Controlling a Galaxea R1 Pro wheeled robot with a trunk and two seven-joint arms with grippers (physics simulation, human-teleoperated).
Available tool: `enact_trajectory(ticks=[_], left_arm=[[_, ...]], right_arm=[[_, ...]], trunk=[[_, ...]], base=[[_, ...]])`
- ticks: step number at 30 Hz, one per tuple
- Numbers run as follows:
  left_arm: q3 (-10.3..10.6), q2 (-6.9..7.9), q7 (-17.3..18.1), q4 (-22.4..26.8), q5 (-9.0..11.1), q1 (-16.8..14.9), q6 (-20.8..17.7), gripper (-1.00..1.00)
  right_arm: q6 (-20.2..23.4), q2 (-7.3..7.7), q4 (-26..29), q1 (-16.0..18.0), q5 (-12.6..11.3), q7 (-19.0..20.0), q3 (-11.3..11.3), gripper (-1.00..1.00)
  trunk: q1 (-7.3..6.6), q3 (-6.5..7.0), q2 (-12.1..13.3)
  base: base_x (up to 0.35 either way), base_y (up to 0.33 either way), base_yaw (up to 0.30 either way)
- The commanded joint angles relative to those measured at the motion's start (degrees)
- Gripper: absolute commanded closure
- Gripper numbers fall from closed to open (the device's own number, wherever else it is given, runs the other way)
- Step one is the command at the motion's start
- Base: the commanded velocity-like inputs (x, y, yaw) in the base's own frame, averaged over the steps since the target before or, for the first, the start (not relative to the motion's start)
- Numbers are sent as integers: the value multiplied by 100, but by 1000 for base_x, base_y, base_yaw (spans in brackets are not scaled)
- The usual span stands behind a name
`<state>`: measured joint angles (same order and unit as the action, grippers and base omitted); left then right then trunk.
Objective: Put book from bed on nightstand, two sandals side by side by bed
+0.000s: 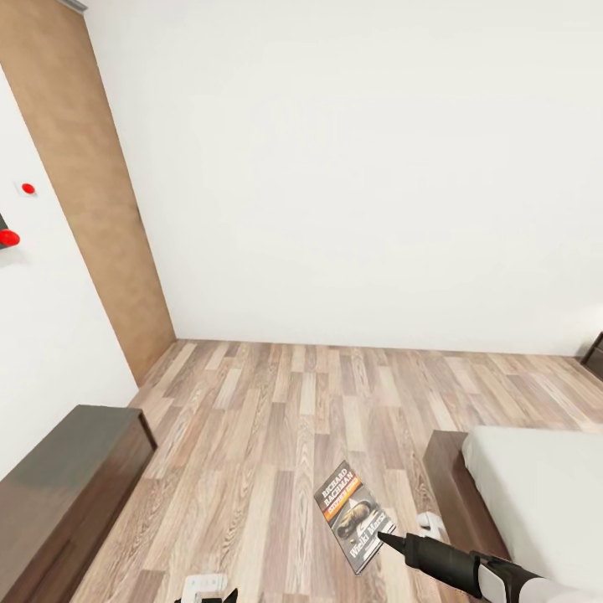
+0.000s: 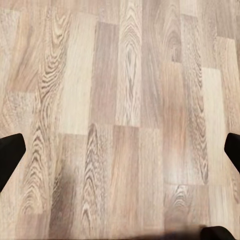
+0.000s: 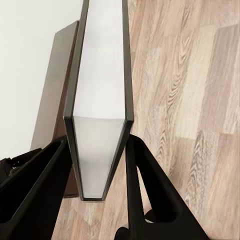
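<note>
With the right gripper (image 3: 100,170) clamped on the book (image 1: 353,515), held over the floor (image 1: 276,419) at the bed's (image 1: 536,486) nine o'clock, and the left gripper (image 2: 120,155) spread empty, the carrying step apparently continues toward the nightstand (image 1: 67,486) at three o'clock.

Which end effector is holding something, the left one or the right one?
The right end effector: its fingers clamp the book by one edge. The left end effector is spread wide, with just wood floor between its fingertips.
</note>
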<state>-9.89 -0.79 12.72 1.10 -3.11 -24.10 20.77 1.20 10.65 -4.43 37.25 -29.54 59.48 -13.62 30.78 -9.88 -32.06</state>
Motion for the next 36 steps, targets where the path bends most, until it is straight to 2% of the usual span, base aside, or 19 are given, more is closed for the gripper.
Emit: enact_trajectory(ticks=[1, 36], left_arm=[[-48, 0, 20, -3, -32, -4, 14, -100], [-48, 0, 20, -4, -32, -5, 14, -100]], right_arm=[[11, -2, -15, 10, -60, 28, -18, 100], [11, -2, -19, 10, -60, 28, -18, 100]], trunk=[[5, -9, -9], [5, -9, -9]], base=[[305, 0, 0], [300, 0, 0]])
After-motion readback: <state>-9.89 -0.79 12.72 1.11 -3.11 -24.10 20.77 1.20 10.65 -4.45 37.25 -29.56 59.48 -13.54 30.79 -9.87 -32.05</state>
